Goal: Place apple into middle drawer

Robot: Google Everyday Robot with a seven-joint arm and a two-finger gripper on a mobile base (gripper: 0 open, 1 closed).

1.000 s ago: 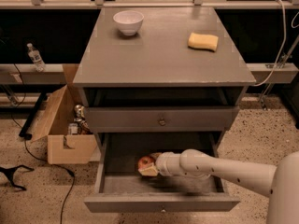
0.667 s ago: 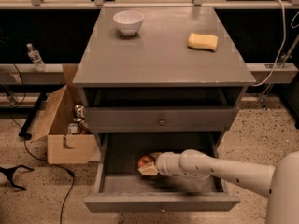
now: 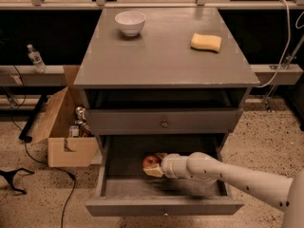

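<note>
The middle drawer (image 3: 164, 206) stands pulled out below the cabinet's closed upper drawer (image 3: 164, 122), and the arm (image 3: 223, 172) reaches in from the right, low over the drawer's floor. The claw (image 3: 155, 167) sits inside the drawer towards its left half, and the apple (image 3: 151, 161) is right at its tip, touching it, well within the drawer's walls. Whether the claw is clenched on the apple or has let it go cannot be told from this view. As a thing to handle, the apple is probably firm and of moderate weight, with a smooth, waxy skin that may slip under a weak pinch. Being round, it may roll once freed, and it would bruise if dropped. The best hold is likely across its widest part, clear of the stem, and a release should come low over the floor. On the tabletop (image 3: 161, 65) above, a white bowl (image 3: 130, 22) and a yellow sponge (image 3: 206, 42) lie well apart, out of the way.
</note>
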